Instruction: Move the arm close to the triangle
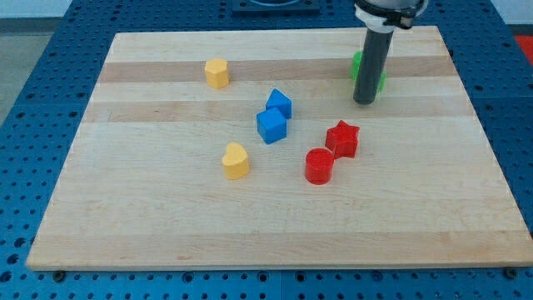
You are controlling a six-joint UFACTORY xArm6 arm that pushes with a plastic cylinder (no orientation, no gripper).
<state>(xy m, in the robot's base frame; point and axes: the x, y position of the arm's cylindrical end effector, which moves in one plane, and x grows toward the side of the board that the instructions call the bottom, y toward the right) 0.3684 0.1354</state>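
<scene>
My tip [364,102] rests on the board at the view's upper right. A green block [356,65] sits just behind the rod and is mostly hidden, so I cannot tell its shape. The blue triangle [280,102] lies about a hundred pixels to the left of my tip, at roughly the same height in the view. A blue cube [271,126] touches the triangle on its lower left side.
A red star [342,138] and a red cylinder [319,166] lie below my tip. A yellow heart [236,160] sits left of centre. A yellow pentagon-like block [216,73] sits at the upper left. The wooden board [150,217] ends near the rod at the top.
</scene>
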